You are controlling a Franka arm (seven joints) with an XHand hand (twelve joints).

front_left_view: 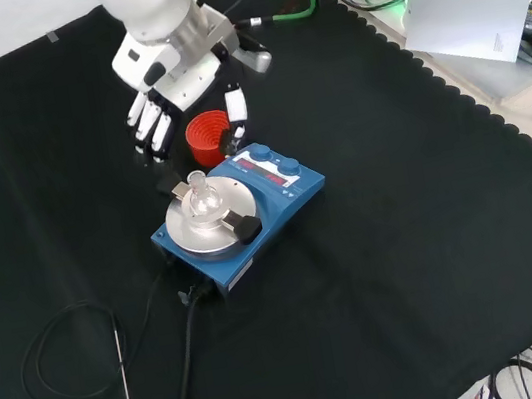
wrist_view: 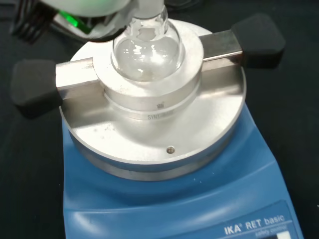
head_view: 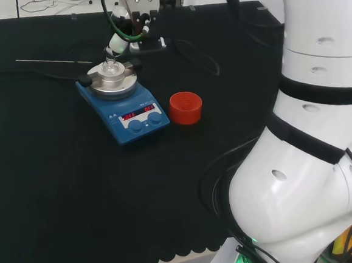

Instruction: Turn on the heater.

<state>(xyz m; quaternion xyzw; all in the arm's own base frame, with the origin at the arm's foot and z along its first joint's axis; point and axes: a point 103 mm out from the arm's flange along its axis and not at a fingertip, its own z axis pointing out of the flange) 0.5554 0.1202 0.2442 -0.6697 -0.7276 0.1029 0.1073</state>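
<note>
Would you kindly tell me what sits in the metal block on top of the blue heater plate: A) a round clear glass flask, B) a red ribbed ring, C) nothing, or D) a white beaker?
A: a round clear glass flask sits in the metal block on the blue heater plate.

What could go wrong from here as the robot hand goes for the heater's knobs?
The robot hand hangs above the heater in the front view, so reaching the blue knobs may mean passing the glass flask seated in the metal block; a sweep could knock it. The red ribbed stand sits beside the heater and could be bumped aside. Two knobs sit close together, so the wrong one might be turned.
</note>
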